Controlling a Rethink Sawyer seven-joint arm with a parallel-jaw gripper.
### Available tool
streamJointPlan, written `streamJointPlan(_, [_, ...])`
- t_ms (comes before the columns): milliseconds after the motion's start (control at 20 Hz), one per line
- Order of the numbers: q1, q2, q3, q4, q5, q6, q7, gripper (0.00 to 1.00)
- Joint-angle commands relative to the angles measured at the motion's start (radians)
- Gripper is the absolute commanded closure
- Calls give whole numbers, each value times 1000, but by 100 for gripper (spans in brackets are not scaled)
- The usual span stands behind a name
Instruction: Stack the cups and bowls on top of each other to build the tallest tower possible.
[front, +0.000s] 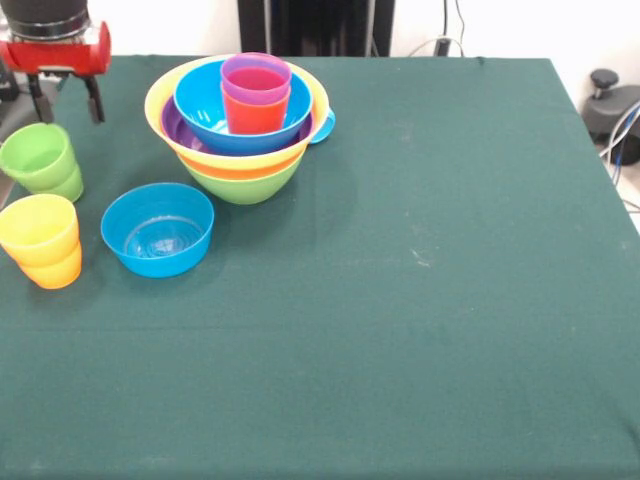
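The tool (66, 102) hangs with its two dark fingers apart and nothing between them, right above the green cup (42, 160). Below that cup sits the yellow cup (41, 240), and beside it on the counter (420, 300) a loose blue bowl (158, 229). Off to the tool's side stands the tower (240, 120): lime green bowl at the base, yellow, purple and blue bowls nested, a purple cup on top.

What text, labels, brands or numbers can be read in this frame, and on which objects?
None can be read. The tower, the loose blue bowl, the green cup and the yellow cup are plain coloured plastic with no print. The hand, its red housing and the green table show no markings either.
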Motion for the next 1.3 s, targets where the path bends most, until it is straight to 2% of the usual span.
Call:
streamJointPlan(50, [27, -20, 55, 13, 3, 97, -232, 0])
streamJointPlan(750, [26, -23, 56, 32, -8, 90, -226, 0])
streamJointPlan(1300, [50, 32, 33, 16, -56, 23, -176, 0])
